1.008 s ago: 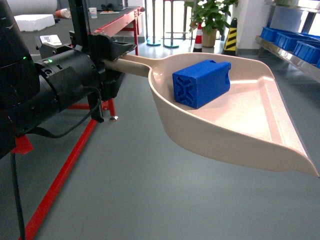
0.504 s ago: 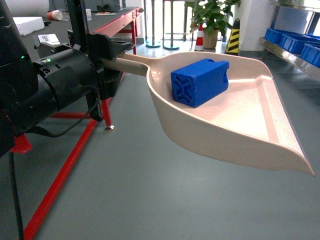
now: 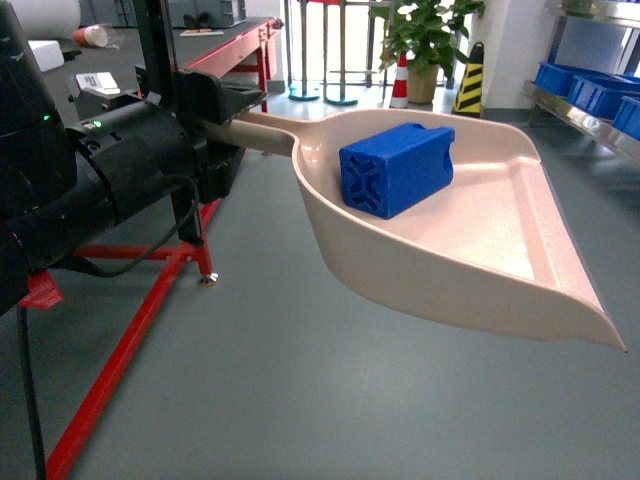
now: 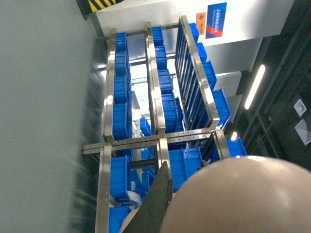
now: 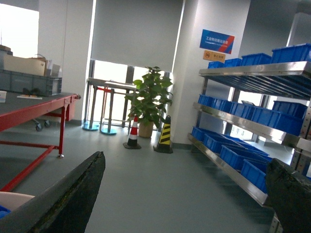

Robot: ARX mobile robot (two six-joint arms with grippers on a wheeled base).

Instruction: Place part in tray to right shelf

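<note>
Left gripper (image 3: 222,105) clenched on the straight handle of the beige dustpan-style tray (image 3: 480,270), holding it level in the air over the grey floor. Handle runs from the gripper toward 3 o'clock, then widens into the scoop. Blue part (image 3: 397,168) sits inside the scoop at the handle end, X-ribbed face toward the camera, notched end pointing away at about 1 o'clock. It rests on the tray floor, just beside the back wall; contact with the wall can't be told.

Right gripper (image 5: 184,194) is empty, fingers spread wide, carrying nothing; its camera looks out at the steel rack.

Right shelf (image 3: 585,110) shows at the 2 o'clock edge of the head view, blue crates (image 3: 570,78) on it, well apart from the tray lip. Red-legged table (image 3: 215,45) at 11 o'clock, potted plant (image 3: 425,40) at 12.

Progress, judged: part loaded and tray lifted, so pickup looks done. Left to do: close the gap to the rack, then set the tray down there. Roughly mid-task, in transit.
</note>
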